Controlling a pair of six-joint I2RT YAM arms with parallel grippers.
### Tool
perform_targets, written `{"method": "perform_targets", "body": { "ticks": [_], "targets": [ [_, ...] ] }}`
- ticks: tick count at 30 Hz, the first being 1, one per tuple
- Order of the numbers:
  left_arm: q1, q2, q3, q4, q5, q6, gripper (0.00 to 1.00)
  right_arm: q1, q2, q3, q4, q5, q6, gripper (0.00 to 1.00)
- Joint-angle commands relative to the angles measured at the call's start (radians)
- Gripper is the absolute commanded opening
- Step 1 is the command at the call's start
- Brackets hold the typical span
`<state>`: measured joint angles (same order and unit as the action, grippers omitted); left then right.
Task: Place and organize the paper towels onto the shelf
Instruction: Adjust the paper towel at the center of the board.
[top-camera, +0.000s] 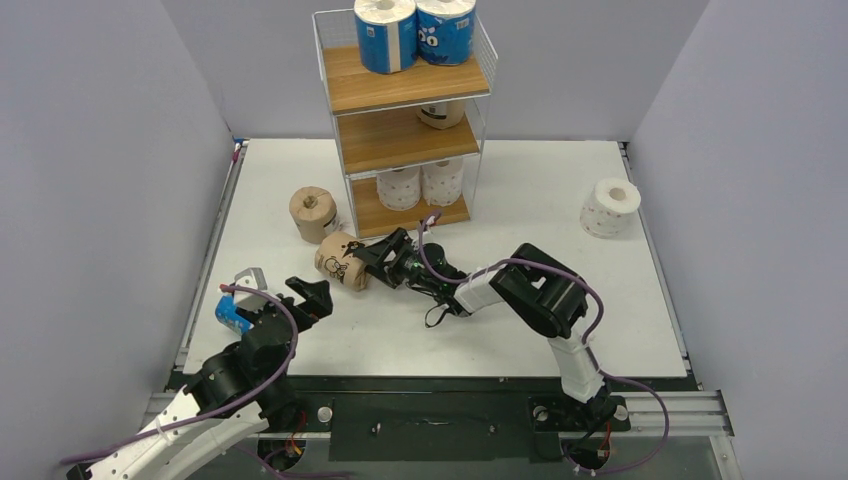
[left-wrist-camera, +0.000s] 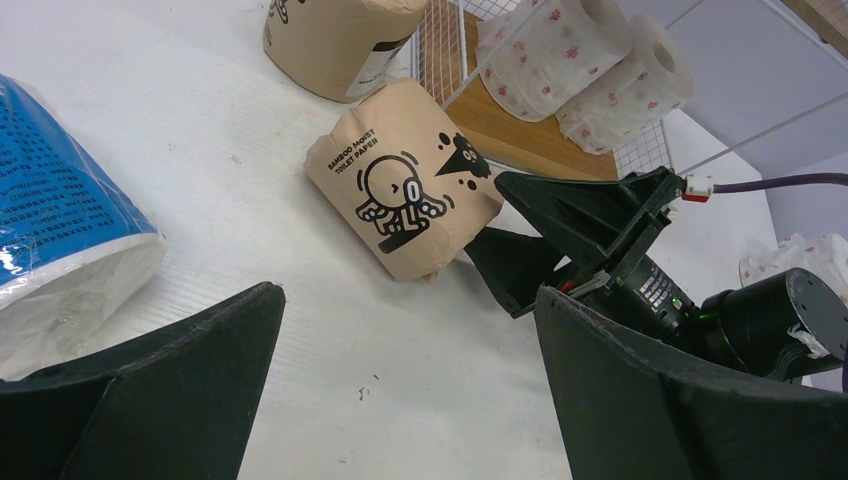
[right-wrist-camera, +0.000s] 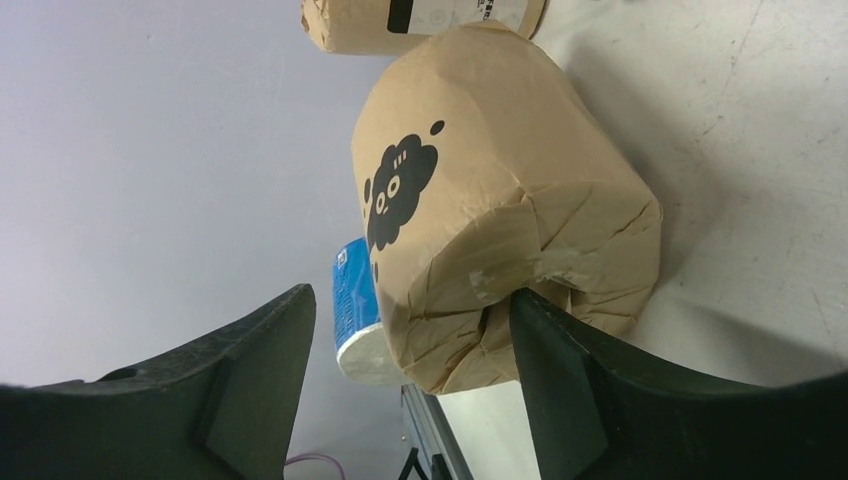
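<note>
"Tan roll (right-wrist-camera: 500, 190), lying on its side on the table just in front of the shelf (top-camera: 405, 90): what may go wrong?" (Student)

"The right gripper (top-camera: 375, 258) stands apart, not clamped. One finger (right-wrist-camera: 570, 370) touches the roll's folded end and the other is clear of it. Closing off-centre on the soft, rounded wrap could push it away toward the upright tan roll (top-camera: 313, 213), or dent it. The left gripper (left-wrist-camera: 405, 300), wide apart and empty, hovers near a blue roll (left-wrist-camera: 60, 220)." (Instructor)

Middle-shelf roll (top-camera: 443, 116) (upper half hidden)
</note>
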<state>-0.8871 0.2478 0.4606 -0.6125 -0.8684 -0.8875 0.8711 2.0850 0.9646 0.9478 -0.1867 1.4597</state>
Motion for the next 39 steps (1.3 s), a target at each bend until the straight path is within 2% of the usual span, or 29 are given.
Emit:
{"method": "perform_targets", "body": {
  "ticks": [1,9,15,19,22,26,30,31,32,34,36,39],
  "targets": [
    [0.005,0.001,-0.002,0.003,-0.022,-0.018,0.97,-0.004,0.034,0.060,0.019,0.010,-0.023,0.66],
    [0.004,-0.001,-0.003,-0.001,-0.021,-0.020,0.97,-0.003,0.066,0.111,-0.003,-0.004,-0.035,0.57],
    [0.005,0.001,-0.009,0.007,-0.013,-0.026,0.97,-0.004,0.040,0.082,0.006,-0.004,-0.061,0.38],
    [0.005,0.009,-0.007,0.016,-0.007,-0.026,0.97,-0.016,-0.012,0.030,0.003,-0.007,-0.094,0.22],
    [0.004,0.014,-0.006,0.025,-0.002,-0.025,0.97,-0.030,-0.111,-0.044,-0.017,-0.006,-0.133,0.16],
    [0.005,0.019,-0.010,0.046,0.008,-0.025,0.97,-0.045,-0.294,-0.108,-0.220,0.005,-0.290,0.15],
    [0.005,0.028,-0.018,0.074,0.024,-0.024,0.97,-0.062,-0.473,-0.127,-0.536,0.033,-0.469,0.12],
    [0.004,0.031,-0.020,0.078,0.026,-0.024,0.97,-0.063,-0.526,-0.122,-0.659,0.050,-0.542,0.11],
    [0.005,0.033,-0.022,0.085,0.032,-0.024,0.97,-0.064,-0.553,-0.102,-0.722,0.062,-0.583,0.11],
    [0.005,0.039,-0.028,0.101,0.039,-0.024,0.97,-0.057,-0.622,-0.061,-0.994,0.106,-0.706,0.11],
    [0.004,0.044,-0.039,0.120,0.050,-0.028,0.97,-0.048,-0.669,-0.004,-1.181,0.153,-0.815,0.12],
    [0.004,0.060,-0.058,0.155,0.070,-0.028,0.97,-0.017,-0.696,0.084,-1.394,0.242,-0.957,0.14]
  ]
}}
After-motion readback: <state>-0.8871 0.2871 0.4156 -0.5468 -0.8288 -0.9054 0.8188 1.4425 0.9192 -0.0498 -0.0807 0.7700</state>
